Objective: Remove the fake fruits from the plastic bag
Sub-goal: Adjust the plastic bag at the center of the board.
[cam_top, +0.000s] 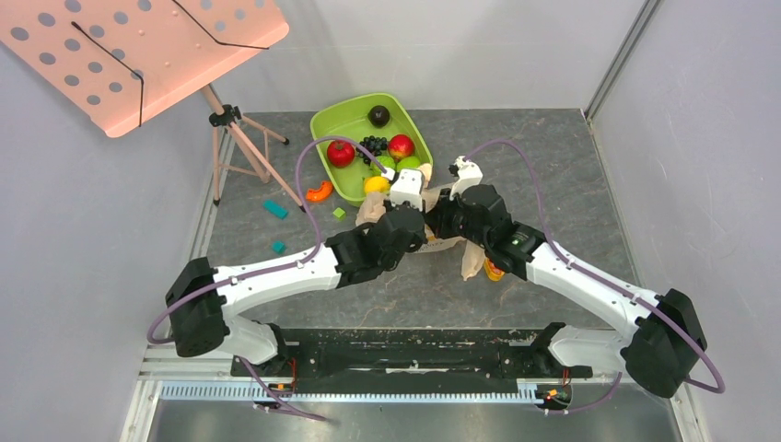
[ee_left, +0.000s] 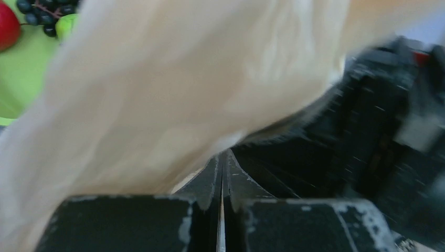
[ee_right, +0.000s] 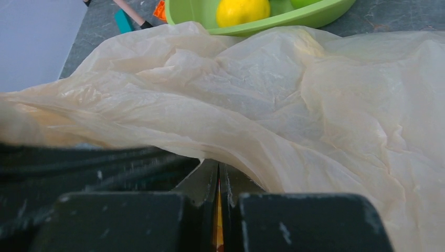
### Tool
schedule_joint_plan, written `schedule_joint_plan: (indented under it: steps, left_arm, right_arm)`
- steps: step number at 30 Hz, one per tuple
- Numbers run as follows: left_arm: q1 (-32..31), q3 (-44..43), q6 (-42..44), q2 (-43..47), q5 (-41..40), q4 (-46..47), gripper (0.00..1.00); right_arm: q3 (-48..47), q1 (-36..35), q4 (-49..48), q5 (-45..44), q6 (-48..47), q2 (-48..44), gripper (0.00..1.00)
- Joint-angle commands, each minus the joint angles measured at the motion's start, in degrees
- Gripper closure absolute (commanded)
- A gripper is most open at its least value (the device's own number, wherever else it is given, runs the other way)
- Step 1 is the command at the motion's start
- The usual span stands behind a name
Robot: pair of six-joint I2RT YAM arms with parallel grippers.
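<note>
The peach-beige plastic bag (cam_top: 472, 261) lies crumpled on the table just in front of the green tub (cam_top: 343, 119), mostly under both wrists. My left gripper (cam_top: 425, 234) is shut on a fold of the bag (ee_left: 157, 94). My right gripper (cam_top: 441, 221) faces it, shut on the bag (ee_right: 315, 105), with an orange-yellow strip between its fingers (ee_right: 231, 181). A round yellow fruit (cam_top: 376, 184) lies in the tub by its near rim, also in the right wrist view (ee_right: 243, 10). The red-purple grapes and banana are out of view.
The tub also holds a blackish-blue grape bunch (cam_top: 373, 145), red fruits (cam_top: 341, 153), green fruits (cam_top: 409, 164) and a dark round fruit (cam_top: 378, 115). Teal blocks (cam_top: 275, 209), a green block (cam_top: 339, 213) and an orange curved piece (cam_top: 320, 191) lie left. A pink music stand (cam_top: 138, 46) stands back left.
</note>
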State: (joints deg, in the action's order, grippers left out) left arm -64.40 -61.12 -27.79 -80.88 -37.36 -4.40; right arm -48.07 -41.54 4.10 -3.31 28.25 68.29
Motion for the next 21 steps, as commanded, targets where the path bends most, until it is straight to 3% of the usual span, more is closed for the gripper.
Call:
schedule_joint_plan:
  steps: [1,10,21]
  left_arm:
    - [3.52,-1.23,0.98,-1.62,-1.85,2.16,0.98]
    - [9.05,-1.98,2.7,-6.45,2.79,4.21,0.98]
    - [15.93,8.74,1.44,-6.32,4.74,9.02,0.98]
  right_arm:
    - [-1.03,-0.16,1.2,-3.87,-1.27,0.75,1.0]
    - [-1.58,0.64,1.56,-4.48,-1.86,3.49,1.0]
    - [-2.61,9.62,2.53,-0.86,-6.72,11.36,0.97]
